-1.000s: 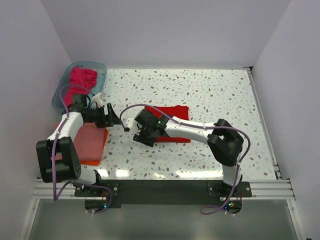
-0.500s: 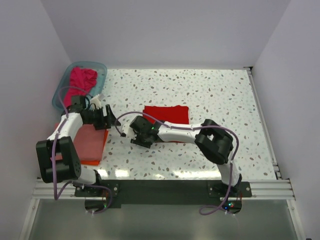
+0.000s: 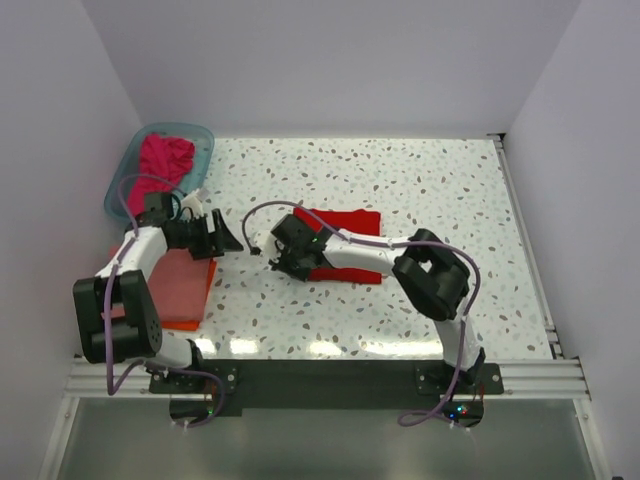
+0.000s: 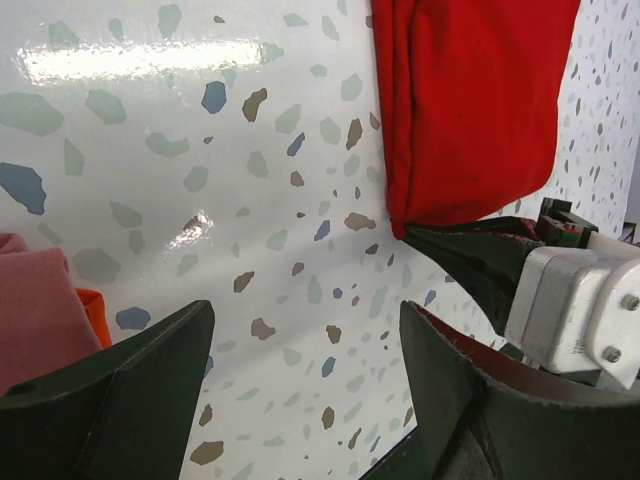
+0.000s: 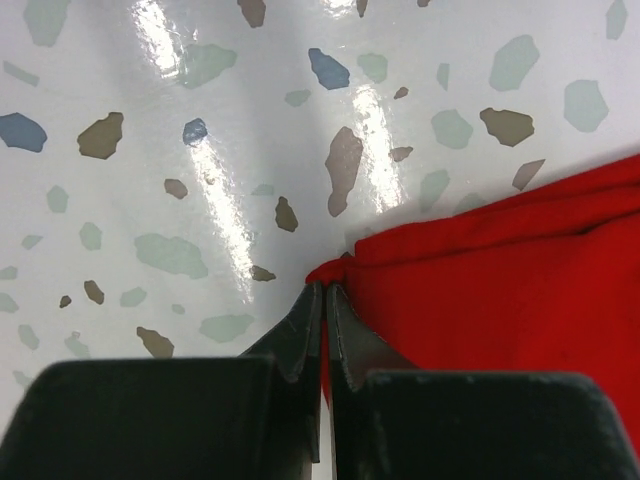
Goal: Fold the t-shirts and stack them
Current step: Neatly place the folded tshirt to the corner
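At red tee (image 5: 520,300) corner — R fingers (image 5: 295,338) pinch cloth; L fingers (image 4: 120,372) apart.

A t-shirt (image 3: 352,222) lies centre, the stack (image 3: 185,285) left, tub (image 3: 120,175) behind it.

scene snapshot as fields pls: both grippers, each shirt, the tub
right gripper: shut, pinching a corner of the red tee
left gripper: open, holding nothing, over bare table between the stack and the red tee
red tee: folded flat, mid-table
stack: salmon-pink tee on top of orange tee, at the table's left edge
tub: teal, far-left corner, holds a crumpled magenta tee
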You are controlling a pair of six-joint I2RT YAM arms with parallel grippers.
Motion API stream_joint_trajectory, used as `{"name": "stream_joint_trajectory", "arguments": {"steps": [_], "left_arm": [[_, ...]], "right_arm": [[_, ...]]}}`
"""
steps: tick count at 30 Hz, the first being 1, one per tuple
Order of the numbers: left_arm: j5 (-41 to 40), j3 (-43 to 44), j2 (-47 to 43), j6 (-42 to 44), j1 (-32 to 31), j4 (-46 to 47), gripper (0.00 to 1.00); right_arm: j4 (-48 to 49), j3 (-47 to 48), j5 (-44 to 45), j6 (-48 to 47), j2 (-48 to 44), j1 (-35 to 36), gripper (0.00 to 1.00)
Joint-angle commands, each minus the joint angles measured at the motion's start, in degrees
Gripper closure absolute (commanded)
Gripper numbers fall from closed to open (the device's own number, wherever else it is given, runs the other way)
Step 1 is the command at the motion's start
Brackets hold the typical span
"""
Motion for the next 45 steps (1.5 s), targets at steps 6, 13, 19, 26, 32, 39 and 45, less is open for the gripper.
{"name": "stream_joint_trajectory", "arguments": {"steps": [6, 13, 19, 26, 32, 39, 45], "left_arm": [[4.25, -5.08, 0.12, -10.8, -5.41, 13.2, 0.16], [7.59, -9.13, 4.95, -26.1, -10.96, 29.82, 0.01], [7.86, -11.76, 9.96, -38.15, -15.35, 45.2, 0.0], [6.01, -14.14, 15.14, -44.84, -20.71, 51.2, 0.02], [7.76, -11.6, 20.76, -46.25, -23.35, 51.64, 0.11], [12.43, -8.25, 25.69, -47.83, -26.43, 52.08, 0.28], [12.87, -6.67, 24.56, -42.92, -26.6, 42.61, 0.62]], "right_arm": [[5.14, -1.9, -8.62, 3.01, -10.02, -1.39, 1.0], [6.11, -3.92, -11.17, 2.4, -12.3, -2.0, 1.0], [6.11, -5.41, -12.66, 2.66, -14.59, -2.0, 1.0], [7.16, -5.5, -13.63, 4.86, -15.82, -2.0, 1.0], [8.48, -6.11, -15.65, 7.23, -16.35, -1.74, 1.0], [10.67, -7.96, -16.18, 9.25, -16.79, -0.86, 1.0], [11.38, -8.31, -16.79, 11.01, -17.14, -0.16, 1.0]]}}
